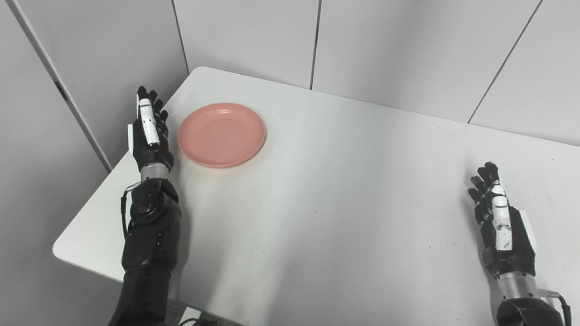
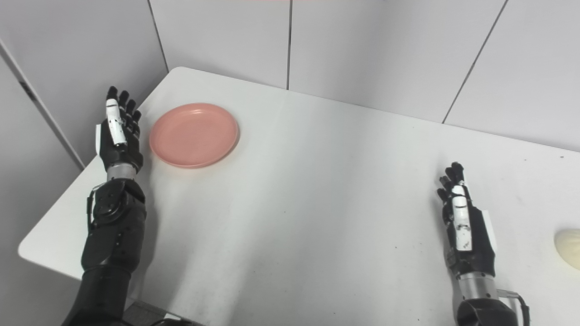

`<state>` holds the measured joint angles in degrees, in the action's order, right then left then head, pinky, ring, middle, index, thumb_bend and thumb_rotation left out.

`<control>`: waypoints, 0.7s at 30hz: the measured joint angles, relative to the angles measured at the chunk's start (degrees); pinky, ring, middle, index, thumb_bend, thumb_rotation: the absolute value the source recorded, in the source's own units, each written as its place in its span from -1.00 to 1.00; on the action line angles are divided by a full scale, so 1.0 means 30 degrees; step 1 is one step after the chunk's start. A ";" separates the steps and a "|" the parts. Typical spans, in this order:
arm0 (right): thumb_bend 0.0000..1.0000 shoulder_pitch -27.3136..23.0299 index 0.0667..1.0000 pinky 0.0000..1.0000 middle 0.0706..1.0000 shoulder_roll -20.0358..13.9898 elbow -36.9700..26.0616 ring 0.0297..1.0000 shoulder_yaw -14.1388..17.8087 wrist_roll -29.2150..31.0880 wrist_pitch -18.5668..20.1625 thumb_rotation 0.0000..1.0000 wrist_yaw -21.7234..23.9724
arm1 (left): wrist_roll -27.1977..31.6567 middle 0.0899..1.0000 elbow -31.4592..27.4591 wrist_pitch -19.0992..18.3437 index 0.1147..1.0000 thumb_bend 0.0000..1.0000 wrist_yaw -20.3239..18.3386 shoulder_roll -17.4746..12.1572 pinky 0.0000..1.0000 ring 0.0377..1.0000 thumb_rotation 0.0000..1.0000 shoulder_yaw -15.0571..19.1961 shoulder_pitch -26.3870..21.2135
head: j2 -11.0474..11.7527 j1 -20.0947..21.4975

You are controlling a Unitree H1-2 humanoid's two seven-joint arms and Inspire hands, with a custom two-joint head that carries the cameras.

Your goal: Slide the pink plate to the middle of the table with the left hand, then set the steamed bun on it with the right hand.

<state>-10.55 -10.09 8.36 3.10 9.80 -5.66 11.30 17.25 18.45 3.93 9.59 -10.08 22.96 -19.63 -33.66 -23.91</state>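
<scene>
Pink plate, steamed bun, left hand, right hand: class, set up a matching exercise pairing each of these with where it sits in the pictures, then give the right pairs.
Things:
1. pink plate
2. steamed bun
3. left hand
4. right hand

Places:
A. at the right edge of the right eye view, cut off by the frame
B. open, over the table's left edge beside the plate
C. far left part of the table, empty
D. open, over the right side of the table

Pairs: 1-C, 2-A, 3-B, 4-D
</scene>
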 measured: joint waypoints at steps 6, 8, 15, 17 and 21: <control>-0.77 0.0004 1.00 1.00 1.00 -0.0005 0.0013 1.00 0.0007 -0.0020 -0.0002 1.00 -0.0028 | 0.0184 0.95 0.0759 -0.0098 0.98 -0.17 -0.0471 -0.0412 1.00 0.98 1.00 -0.0137 -0.0159 | 0.0000 0.0029; -0.76 -0.0001 1.00 1.00 1.00 -0.0006 0.0038 1.00 0.0009 -0.0011 -0.0004 1.00 -0.0018 | 0.0320 0.94 0.0993 -0.0109 0.97 -0.17 -0.0605 -0.0481 1.00 0.98 1.00 -0.0155 -0.0314 | -0.0059 0.0059; -0.75 0.0001 1.00 1.00 1.00 -0.0007 0.0036 1.00 0.0013 -0.0009 -0.0003 1.00 -0.0020 | 0.0428 0.91 0.1994 -0.0177 0.93 -0.21 -0.1095 -0.0716 0.98 0.94 1.00 -0.0573 -0.0902 | -0.0059 0.0175; -0.74 0.0001 1.00 1.00 1.00 -0.0008 0.0036 1.00 0.0015 -0.0007 -0.0002 1.00 -0.0019 | 0.0431 0.90 0.2179 -0.0209 0.92 -0.21 -0.1283 -0.0794 0.98 0.93 1.00 -0.0781 -0.1008 | -0.0059 0.0234; -0.75 0.0006 1.00 1.00 1.00 -0.0007 0.0019 1.00 0.0003 -0.0004 -0.0001 1.00 -0.0006 | 0.0448 0.88 0.2498 -0.0522 0.90 -0.23 -0.1929 -0.0943 0.97 0.92 1.00 -0.1107 -0.1258 | -0.0059 0.0293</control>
<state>-10.53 -10.11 8.42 3.11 9.79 -5.66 11.28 18.59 25.94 2.36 3.80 -12.91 19.64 -23.40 -33.84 -23.03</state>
